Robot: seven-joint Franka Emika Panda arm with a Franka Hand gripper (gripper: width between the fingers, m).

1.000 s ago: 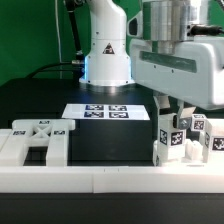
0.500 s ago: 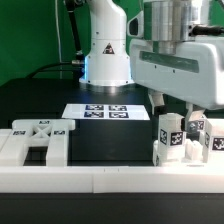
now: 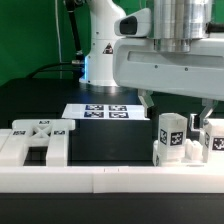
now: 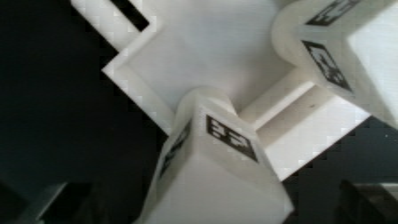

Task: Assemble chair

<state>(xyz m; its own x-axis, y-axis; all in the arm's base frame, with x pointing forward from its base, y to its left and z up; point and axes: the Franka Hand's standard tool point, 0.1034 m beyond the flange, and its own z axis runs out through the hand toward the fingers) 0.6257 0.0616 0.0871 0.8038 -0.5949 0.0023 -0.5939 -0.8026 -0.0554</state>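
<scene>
The black desk (image 3: 30, 100) carries all the things, and it passes below the claw and far to both sides of it. The big white robot arm (image 3: 160, 65) stands above the claw and fills the upper part of the exterior view. A long white border wall (image 3: 100, 182) lies across the desk, lower than the claw and nearer to the camera.

The chair is only partly put together. A wide flat white plastic chair part (image 3: 35, 138) with a cross pattern on top lies well apart from the claw, toward the exterior view's left, just behind the border wall. An upright white plastic chair block (image 3: 170, 135) with black-and-white square tags stands directly under the claw, a little toward the finger on the exterior view's left. A second white tagged chair block (image 3: 213, 140) stands near it, in front of the other finger.

The thin white marker board (image 3: 100, 112) lies flat on the desk, lower than the claw and to the exterior view's left of it.

The claw (image 3: 180, 103) hangs above the two blocks with its dark fingers (image 3: 147, 100) far apart, and it grips nothing. In the wrist view the tagged block rises between the fingers, but I cannot tell if it touches them.
</scene>
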